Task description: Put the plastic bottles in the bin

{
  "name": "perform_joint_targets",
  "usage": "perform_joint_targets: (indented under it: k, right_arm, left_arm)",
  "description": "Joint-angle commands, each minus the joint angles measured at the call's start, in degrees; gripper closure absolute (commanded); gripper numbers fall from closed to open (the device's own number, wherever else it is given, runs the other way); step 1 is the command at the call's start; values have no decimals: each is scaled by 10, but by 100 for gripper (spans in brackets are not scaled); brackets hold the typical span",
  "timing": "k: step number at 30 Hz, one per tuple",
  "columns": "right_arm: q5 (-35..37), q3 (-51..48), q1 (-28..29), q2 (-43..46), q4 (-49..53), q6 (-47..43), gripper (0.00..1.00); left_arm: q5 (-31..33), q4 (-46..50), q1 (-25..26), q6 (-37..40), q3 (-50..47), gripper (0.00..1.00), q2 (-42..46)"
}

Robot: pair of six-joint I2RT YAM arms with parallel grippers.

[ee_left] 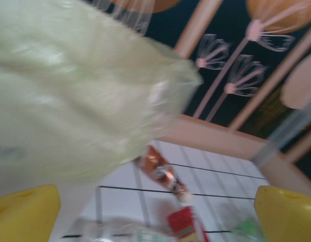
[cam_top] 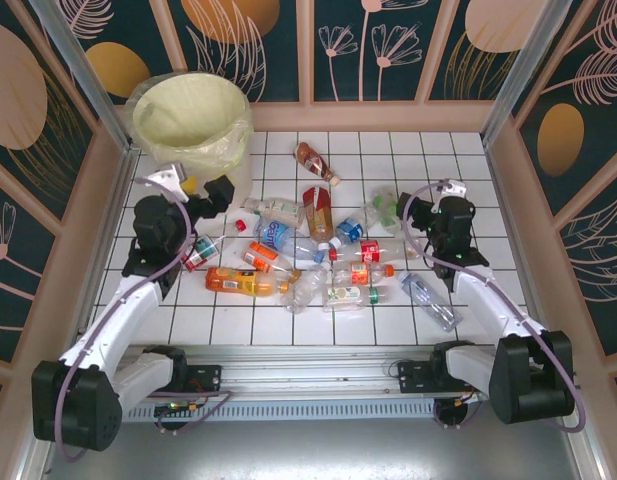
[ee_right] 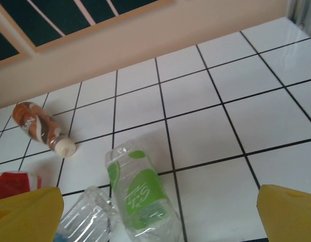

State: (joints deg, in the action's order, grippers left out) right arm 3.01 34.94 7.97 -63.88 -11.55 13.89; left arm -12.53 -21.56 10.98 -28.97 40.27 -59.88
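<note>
Several plastic bottles lie scattered across the middle of the white tiled floor: an orange one, a brown one farther back and a clear blue-labelled one. The bin, white with a pale yellow bag, stands at the back left. My left gripper hangs open right beside the bin's front, its yellow fingers wide apart with nothing between them; the bag looms close in the left wrist view. My right gripper is open above a clear green-labelled bottle, apart from it. The brown bottle lies beyond.
Wooden-framed patterned walls enclose the tiled floor on three sides. A crumpled clear bottle touches the green-labelled one. A red-labelled bottle lies ahead of the left gripper. The tiles at the back right are bare.
</note>
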Motion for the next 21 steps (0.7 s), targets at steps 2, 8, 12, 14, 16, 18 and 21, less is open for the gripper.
perform_joint_targets:
  k: [2, 8, 12, 14, 16, 18, 21]
  right_arm:
    - [-74, 59, 7, -18, 82, -13, 1]
    - [-106, 165, 13, -93, 214, -57, 5]
    - [-86, 209, 24, -136, 279, -79, 9]
    - [-77, 223, 24, -151, 300, -86, 12]
    - [-76, 242, 24, -169, 328, -95, 14]
    - [-70, 264, 24, -193, 366, -107, 15]
    - [-51, 288, 24, -226, 405, -122, 16]
  left_arm:
    - [-162, 95, 7, -16, 99, 1, -34]
    - [-330, 188, 9, 60, 225, 1, -101]
    - [-352, 195, 9, 89, 246, 1, -109]
    - [-355, 182, 9, 87, 240, 1, -106]
    - [-353, 164, 9, 76, 223, 1, -99]
    - [-345, 145, 9, 70, 199, 1, -87]
    - [-318, 154, 9, 84, 184, 1, -75]
